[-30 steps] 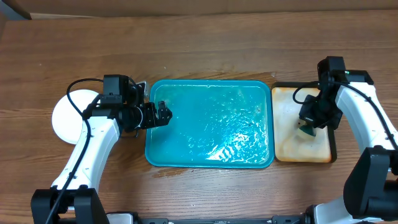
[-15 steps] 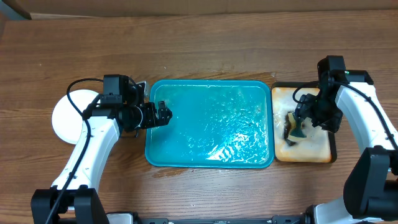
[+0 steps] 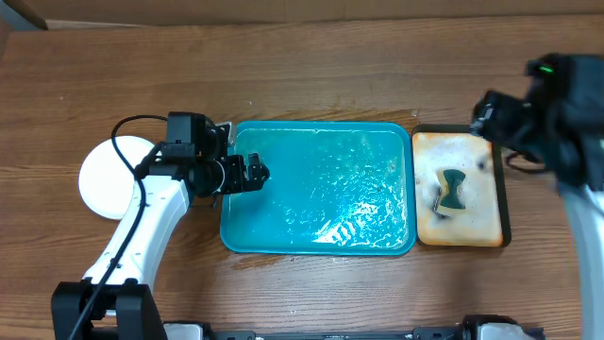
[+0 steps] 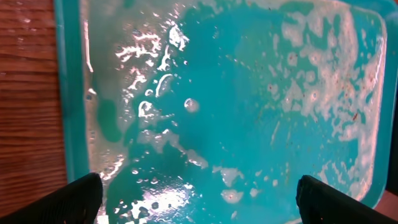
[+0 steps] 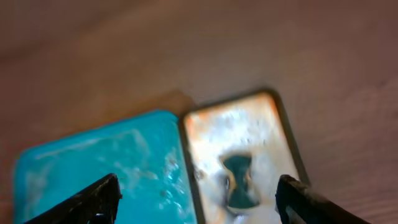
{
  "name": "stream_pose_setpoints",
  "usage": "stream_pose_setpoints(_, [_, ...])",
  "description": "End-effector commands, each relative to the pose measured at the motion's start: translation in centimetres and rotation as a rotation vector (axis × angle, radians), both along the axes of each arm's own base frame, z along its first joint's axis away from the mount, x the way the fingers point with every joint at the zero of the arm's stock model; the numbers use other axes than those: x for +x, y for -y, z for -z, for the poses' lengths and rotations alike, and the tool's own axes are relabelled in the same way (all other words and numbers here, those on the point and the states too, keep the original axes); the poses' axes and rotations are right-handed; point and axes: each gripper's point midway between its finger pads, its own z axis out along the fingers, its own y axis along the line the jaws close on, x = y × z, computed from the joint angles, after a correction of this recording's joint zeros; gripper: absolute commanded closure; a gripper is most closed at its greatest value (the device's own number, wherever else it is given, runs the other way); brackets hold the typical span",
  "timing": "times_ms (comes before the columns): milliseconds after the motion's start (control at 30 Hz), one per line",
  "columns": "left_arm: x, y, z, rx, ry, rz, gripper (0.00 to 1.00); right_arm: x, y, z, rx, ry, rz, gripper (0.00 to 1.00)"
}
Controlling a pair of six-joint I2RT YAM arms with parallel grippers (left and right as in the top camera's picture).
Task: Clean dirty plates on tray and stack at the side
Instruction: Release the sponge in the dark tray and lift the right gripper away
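Plates (image 3: 102, 179) sit on the worktop (image 3: 311, 66) at the left side, off the blue tray (image 3: 311, 189). From above I see only a white one on top, so I cannot tell how many are in the pile. The tray is wet and soapy with no plate on it, so the washing looks done. The left fingers (image 4: 78, 198) are wide apart over the tray's left edge, holding nothing. The right fingers (image 5: 93, 199) are wide too, high above the small tray (image 3: 472, 231). The green sponge (image 3: 454, 191) lies in that small tray, maybe so its drips stay off the wood.
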Motion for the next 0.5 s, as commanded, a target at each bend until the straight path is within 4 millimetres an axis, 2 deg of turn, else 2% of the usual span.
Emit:
stream_pose_setpoints(0, [0.5,0.8,-0.3,0.008,0.028,0.043,0.0,-2.8,-0.5,-4.0,-0.003,0.128,-0.028,0.17])
stream_pose_setpoints(233, [1.0,1.4,-0.5,0.005,0.055,0.054,0.0,-8.4,-0.6,-8.2,-0.009,0.291,-0.028,0.16])
stream_pose_setpoints(467, [1.2,1.3,-0.6,0.009,0.062,0.052,0.0,-13.8,-0.7,-10.4,-0.033,0.408,-0.042,0.15])
